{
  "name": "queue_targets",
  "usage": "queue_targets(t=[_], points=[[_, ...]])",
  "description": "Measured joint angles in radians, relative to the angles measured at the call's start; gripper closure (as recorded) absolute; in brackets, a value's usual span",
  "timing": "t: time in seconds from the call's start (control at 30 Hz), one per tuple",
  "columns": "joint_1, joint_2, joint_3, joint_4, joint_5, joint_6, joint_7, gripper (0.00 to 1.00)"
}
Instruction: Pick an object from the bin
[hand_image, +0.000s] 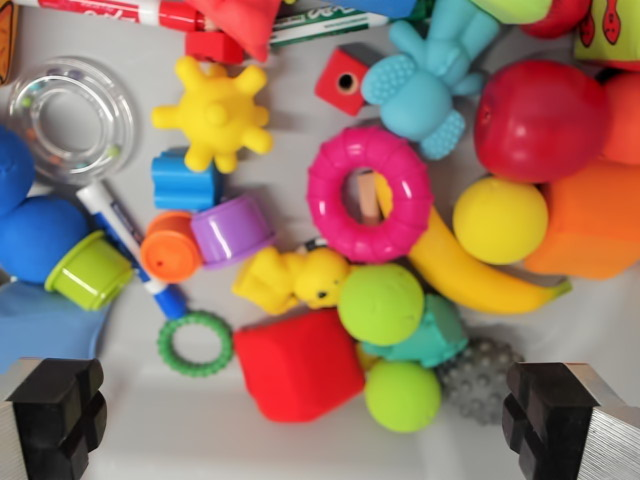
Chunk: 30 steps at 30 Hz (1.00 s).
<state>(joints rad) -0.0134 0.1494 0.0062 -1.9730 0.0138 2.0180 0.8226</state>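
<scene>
Here I am, hanging above the bin (200, 420), looking straight down into a jumble of toys, and my gripper (305, 415) is spread wide, jaws well apart with nothing between them, one black pad at seven o'clock and the other at five o'clock of the wrist view. Right between them, toward six o'clock, sits the red block (300, 362), and that's my pick, I reckon: squarish sides, soft-looking, and the closest thing to my centre line. Crowding it on the three o'clock side are a green ball (403, 396) and another green ball (380, 303) just above, with a grey spiky ball (478, 378) beyond them. At the block's nine o'clock there's a small green ring (195, 343), just beside it, and a yellow duck (295, 280) touching its top edge at twelve. So the trick here: come down straight, keep the pads either side of the block, and watch that the right-hand pad slips into the gap without riding onto the lower green ball, which presses against the block. A small nudge toward nine o'clock before descending should help, since bare bin floor shows there. The pink ring (370, 192) and the banana (470, 280) further up at one o'clock are well clear. Close slowly; a squashy block may bulge and slip if I pinch only its top corner, so go deep.
</scene>
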Motion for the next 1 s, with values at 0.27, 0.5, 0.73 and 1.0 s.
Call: queue_targets(t=[0.27,0.5,0.73,1.0], points=[[0.0,0.0,0.0,0.0,0.0,0.0,0.0,0.0],[0.0,0.0,0.0,-0.001,0.0,0.0,0.0,0.0],[0.001,0.003,0.002,-0.011,0.0,0.015,0.002,0.0],[0.007,0.011,0.006,-0.034,0.0,0.052,0.014,0.0]])
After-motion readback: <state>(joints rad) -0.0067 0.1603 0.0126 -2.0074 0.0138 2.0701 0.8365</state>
